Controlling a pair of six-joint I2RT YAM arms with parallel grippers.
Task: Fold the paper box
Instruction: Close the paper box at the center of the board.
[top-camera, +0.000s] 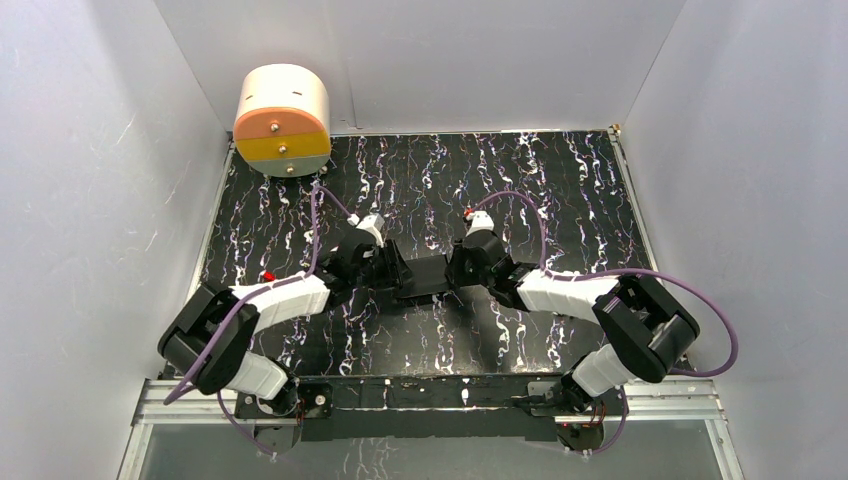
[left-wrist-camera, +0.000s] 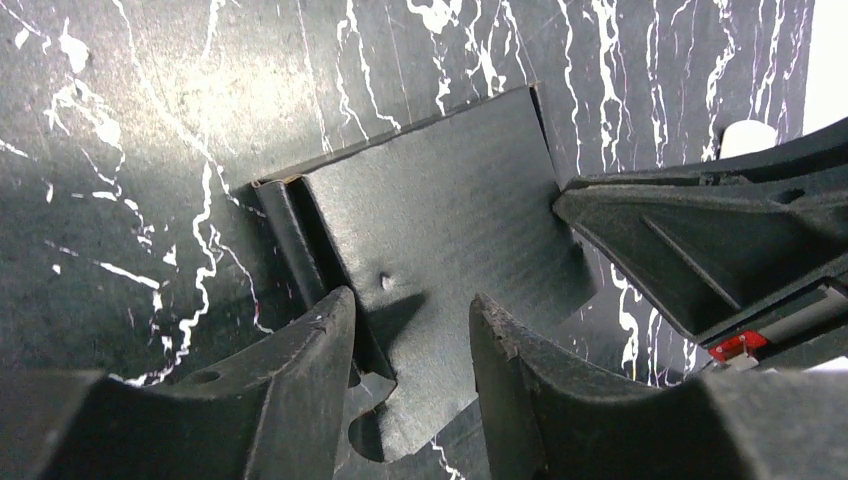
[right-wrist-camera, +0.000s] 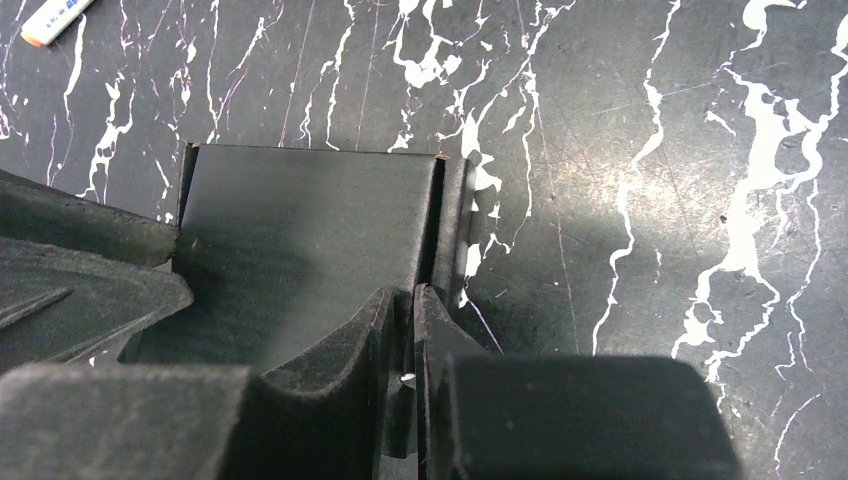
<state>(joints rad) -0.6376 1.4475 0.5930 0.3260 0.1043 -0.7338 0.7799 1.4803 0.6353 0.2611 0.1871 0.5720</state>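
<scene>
Matte black thin-card paper box (top-camera: 424, 277) lies mid-way on the black white-veined marbled tabletop (top-camera: 560, 180), between the two arms. Right gripper (right-wrist-camera: 403, 300): jaws nearly closed, pinching the raised flap at the box's right end. Left gripper (left-wrist-camera: 410, 320): jaws part-way apart, straddling the opposite end, one finger (left-wrist-camera: 300, 370) just beside the folded-up wall. No clamp visible.

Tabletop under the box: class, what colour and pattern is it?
The tabletop is black with white marble-like veins, clearest in the right wrist view.
</scene>
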